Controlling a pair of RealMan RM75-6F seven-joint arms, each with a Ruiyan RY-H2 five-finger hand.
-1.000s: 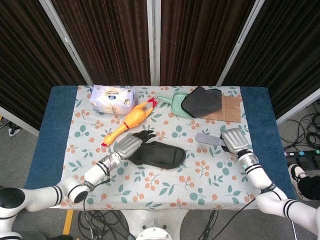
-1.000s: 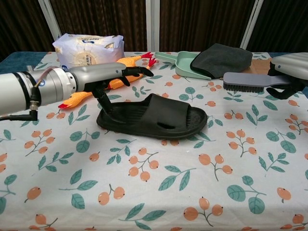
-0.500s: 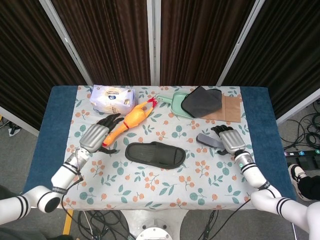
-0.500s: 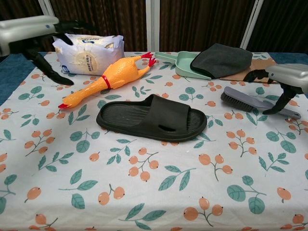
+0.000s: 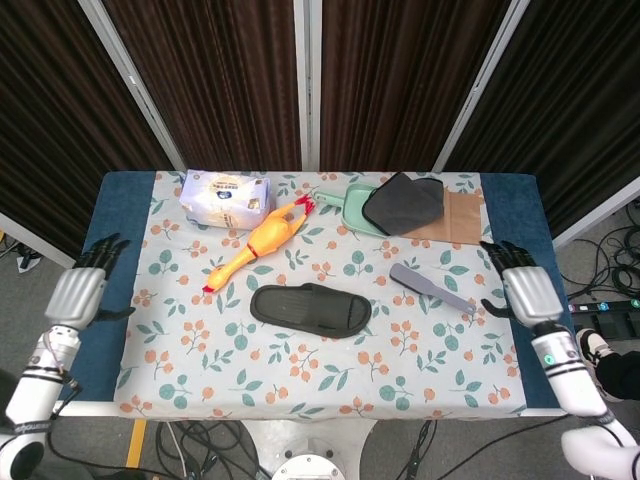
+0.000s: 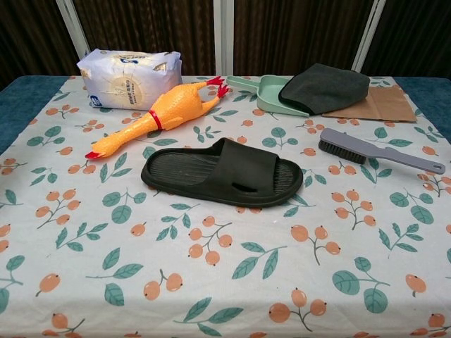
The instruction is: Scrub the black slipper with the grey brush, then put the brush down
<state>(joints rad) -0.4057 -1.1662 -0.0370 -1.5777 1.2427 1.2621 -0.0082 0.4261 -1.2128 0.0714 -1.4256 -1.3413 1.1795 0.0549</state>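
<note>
From above, my left hand [image 5: 78, 292] sits at the far left, off the floral cloth and over the blue table edge [image 5: 112, 240], fingers spread and holding nothing. A second ago it was resting on the heel of the slipper; it has pulled well away since.

Moving right, a white packet [image 5: 224, 198] lies at the back of the table, and a yellow rubber chicken [image 5: 258, 241] stretches diagonally in front of it. The black slipper [image 5: 311, 309] lies flat near the middle of the cloth, sole down, with nothing touching it.

Behind and to the right is a green dustpan [image 5: 352, 210] with a dark grey cloth [image 5: 403, 203] draped over it, partly covering a brown sheet [image 5: 462, 217].

The grey brush [image 5: 431, 288] now rests on the cloth to the right of the slipper, apart from it, bristles down, handle pointing toward my right side. A second ago my right hand held it; it has since been let go.

My right hand [image 5: 524, 289] is at the far right over the blue edge, fingers apart and empty, just beyond the tip of the brush handle.

I judge the task finished: brush down, both hands withdrawn.

The chest camera shows neither hand. I cannot make out the print on the packet, nor whether the slipper looks any cleaner.
</note>
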